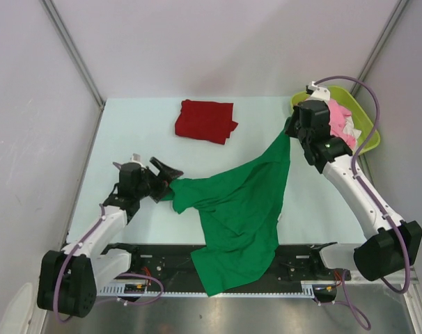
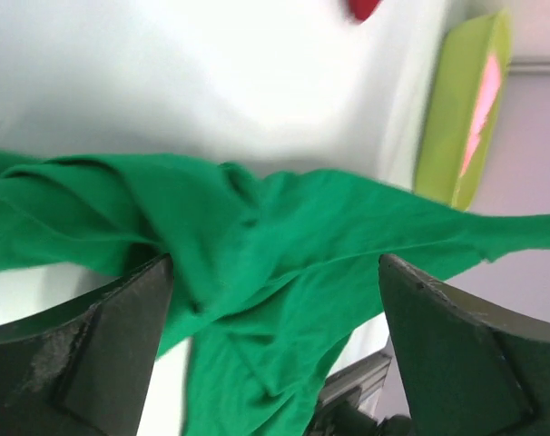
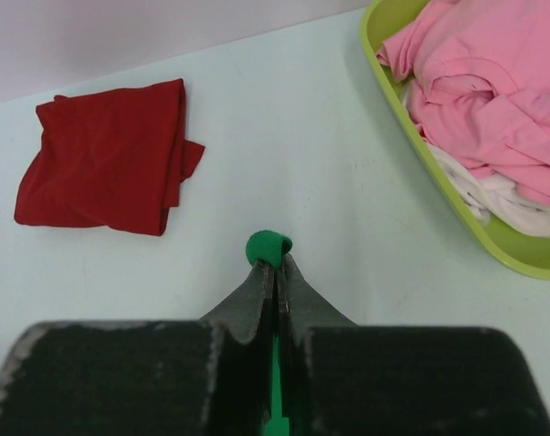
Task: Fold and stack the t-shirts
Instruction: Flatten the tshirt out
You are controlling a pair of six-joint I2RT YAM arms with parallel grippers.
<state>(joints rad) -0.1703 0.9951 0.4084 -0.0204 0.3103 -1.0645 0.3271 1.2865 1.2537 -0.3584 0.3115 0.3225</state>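
The bright green t-shirt (image 1: 239,202) lies unfolded across the middle of the table, and its lower part hangs over the front rail. My right gripper (image 1: 291,136) is shut on its far right corner and holds it raised; in the right wrist view a green nub (image 3: 269,246) pokes out of the shut gripper (image 3: 275,263). My left gripper (image 1: 168,179) is open at the shirt's left edge. In the left wrist view the green cloth (image 2: 284,227) lies between the wide-apart jaws of that gripper (image 2: 275,263). The dark red t-shirt (image 1: 205,120) lies folded at the back, also in the right wrist view (image 3: 107,159).
A lime-green basket (image 1: 370,139) stands at the back right, close behind my right gripper. It holds a pink garment (image 3: 484,82) and a white cloth (image 3: 511,195). A black rail (image 1: 162,264) runs along the table's front edge. Grey walls enclose the table.
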